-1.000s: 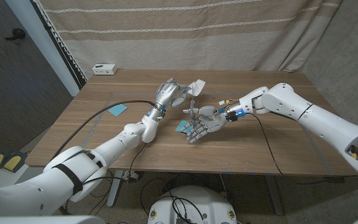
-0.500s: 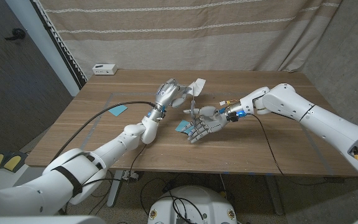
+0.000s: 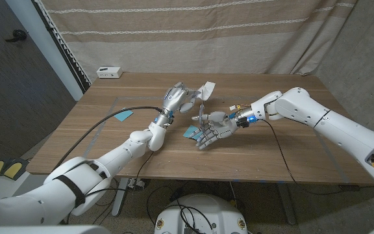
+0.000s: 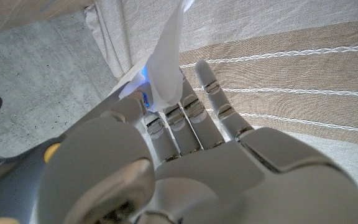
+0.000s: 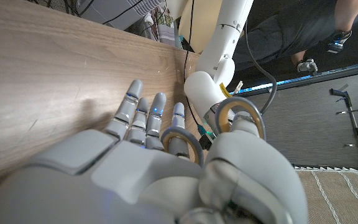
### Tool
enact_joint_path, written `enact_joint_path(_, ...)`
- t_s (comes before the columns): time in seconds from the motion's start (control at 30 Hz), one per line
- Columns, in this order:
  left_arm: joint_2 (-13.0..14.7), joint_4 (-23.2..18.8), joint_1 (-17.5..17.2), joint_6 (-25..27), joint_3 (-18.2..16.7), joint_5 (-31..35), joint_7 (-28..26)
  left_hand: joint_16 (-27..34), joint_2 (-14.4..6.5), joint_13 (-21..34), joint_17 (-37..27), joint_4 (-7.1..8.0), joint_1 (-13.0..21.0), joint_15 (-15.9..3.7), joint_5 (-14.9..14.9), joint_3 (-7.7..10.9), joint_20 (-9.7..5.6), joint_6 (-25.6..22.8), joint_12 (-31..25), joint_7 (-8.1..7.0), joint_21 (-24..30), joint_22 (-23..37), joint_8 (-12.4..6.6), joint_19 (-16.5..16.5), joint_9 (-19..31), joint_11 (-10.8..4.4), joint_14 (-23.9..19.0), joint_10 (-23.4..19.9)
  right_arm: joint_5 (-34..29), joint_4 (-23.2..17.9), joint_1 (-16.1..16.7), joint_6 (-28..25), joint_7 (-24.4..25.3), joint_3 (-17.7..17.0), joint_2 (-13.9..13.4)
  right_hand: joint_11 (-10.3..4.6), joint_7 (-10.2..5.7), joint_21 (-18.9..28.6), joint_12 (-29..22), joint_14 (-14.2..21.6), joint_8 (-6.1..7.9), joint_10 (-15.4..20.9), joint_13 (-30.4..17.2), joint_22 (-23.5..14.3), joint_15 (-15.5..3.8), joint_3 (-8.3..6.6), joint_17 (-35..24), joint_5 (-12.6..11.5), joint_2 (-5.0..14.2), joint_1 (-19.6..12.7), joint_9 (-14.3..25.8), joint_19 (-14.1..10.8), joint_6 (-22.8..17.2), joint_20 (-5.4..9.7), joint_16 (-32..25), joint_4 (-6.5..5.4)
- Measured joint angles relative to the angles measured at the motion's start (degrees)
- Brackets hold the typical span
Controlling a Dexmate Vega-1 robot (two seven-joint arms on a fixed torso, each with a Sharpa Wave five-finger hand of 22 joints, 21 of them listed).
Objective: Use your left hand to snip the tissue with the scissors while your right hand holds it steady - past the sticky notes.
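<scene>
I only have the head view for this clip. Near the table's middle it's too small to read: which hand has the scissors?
Observer: The right hand. In the right wrist view, the scissors' gold loops sit around its thumb and a finger.
Operator: So where is the tissue?
Observer: In the left wrist view, the tissue rises from between the left hand's fingers, which grip it.
Operator: Is anyone nearby?
Observer: Yes. The right wrist view shows a person in dark clothing beyond the table edge.
</scene>
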State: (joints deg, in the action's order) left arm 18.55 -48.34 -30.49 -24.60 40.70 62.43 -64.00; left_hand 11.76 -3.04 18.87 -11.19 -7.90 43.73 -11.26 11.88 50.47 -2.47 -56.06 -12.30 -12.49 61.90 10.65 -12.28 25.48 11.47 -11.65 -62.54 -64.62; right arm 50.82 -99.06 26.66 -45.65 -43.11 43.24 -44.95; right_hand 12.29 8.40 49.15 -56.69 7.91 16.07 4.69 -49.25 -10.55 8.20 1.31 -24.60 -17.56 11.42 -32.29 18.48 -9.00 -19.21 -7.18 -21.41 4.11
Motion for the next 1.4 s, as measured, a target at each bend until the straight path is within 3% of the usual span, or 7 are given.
enact_joint_path(0.13,0.2,-0.4,-0.1,0.3,0.2,-0.4,0.0,0.0,0.0,0.0,0.0,0.00,0.0,0.00,-0.2,0.00,0.00,0.0,0.0,0.00,0.0,0.0,0.00,0.0,0.0,0.00,0.0,0.0,0.3,-0.4,0.2,-0.5,0.8,-0.2,-0.1,-0.20,0.20,0.0,-0.3,0.0,0.61,0.6,-0.1,0.0,-0.01,-2.42,-0.3,0.0,0.29,-1.6,0.6,0.3,-1.8,0.96,0.0,-0.14)
enact_joint_path(0.27,0.5,-0.8,-0.3,0.6,0.4,-0.7,0.0,0.0,0.0,0.0,0.0,0.00,0.0,0.00,-0.2,0.00,0.00,0.0,0.0,0.00,0.0,0.0,-0.02,0.0,0.0,0.00,0.0,0.0,0.5,-0.6,0.2,-1.0,1.4,-0.3,-0.1,-0.10,0.31,0.0,-1.2,0.1,1.66,1.1,-0.5,-0.3,-0.12,-6.84,-0.7,-0.2,0.99,-4.1,1.5,0.4,-4.0,1.72,-0.1,-0.82)
enact_joint_path(0.43,0.7,-1.0,-0.4,0.7,0.6,-1.0,0.0,0.0,0.0,0.0,0.0,0.00,0.0,0.00,-0.2,0.00,0.00,0.0,0.0,0.00,0.0,0.0,-0.02,0.0,0.0,0.00,0.0,0.0,0.8,-0.8,0.2,-1.6,2.3,-0.3,-0.1,-1.72,0.50,0.9,-2.1,1.3,3.53,2.2,-0.3,-0.6,-1.60,-14.57,-1.7,-0.1,1.10,-7.5,3.5,0.6,-7.9,3.54,-1.0,-3.13)
enact_joint_path(0.6,0.7,-1.1,-0.4,0.7,0.6,-1.2,0.0,0.0,0.0,0.0,0.0,0.00,0.0,0.00,-0.2,0.00,0.00,0.0,0.0,0.00,0.0,0.0,-0.02,0.0,0.0,0.00,0.0,0.0,1.5,-1.1,0.4,-2.6,3.7,-0.7,0.0,-5.37,-0.51,3.9,-3.5,2.9,7.47,5.0,3.0,-1.2,-4.29,-24.34,-3.8,2.3,0.82,-13.1,7.4,-0.2,-16.1,5.57,-3.1,-5.24)
enact_joint_path(0.67,0.7,-1.1,-0.5,0.7,0.6,-1.2,0.0,0.0,0.0,0.0,0.0,0.00,0.0,0.00,-0.2,0.00,0.00,0.0,0.0,0.00,0.0,0.0,-0.02,0.0,0.0,0.00,0.0,0.0,2.2,-1.2,0.5,-3.5,5.1,-0.9,0.1,-6.18,-0.62,5.5,-4.1,3.6,8.96,6.3,4.1,-1.5,-5.13,-27.12,-4.7,3.2,0.29,-15.0,8.9,-0.8,-18.8,6.11,-4.0,-5.44)
enact_joint_path(0.83,0.8,-0.9,-0.5,0.5,0.5,-1.4,0.0,0.0,0.0,-0.3,0.0,0.00,0.0,0.00,-0.2,0.00,0.00,0.0,0.0,0.00,0.0,0.0,-0.02,0.0,0.0,0.01,0.0,0.0,3.0,-1.5,0.9,-4.6,7.0,-1.6,0.5,-6.17,-0.91,6.9,-4.6,3.8,9.60,6.9,4.7,-1.6,-5.92,-28.75,-5.6,3.6,0.34,-16.2,10.3,-0.8,-19.9,6.79,-4.7,-5.04)
enact_joint_path(1.4,1.4,0.1,-0.5,0.8,0.3,-3.6,0.0,0.0,0.0,-0.3,0.0,0.00,0.0,0.00,-0.2,-0.01,-0.21,0.0,0.0,0.00,0.0,0.2,-0.03,-0.2,0.0,0.01,0.0,0.0,4.4,-1.4,0.8,-5.9,9.9,-2.1,1.1,-6.46,-0.83,8.5,-5.4,4.0,10.02,7.2,4.5,-1.9,-6.07,-29.26,-6.6,4.7,-0.04,-17.7,11.9,-0.5,-20.0,7.09,-5.3,-4.92)
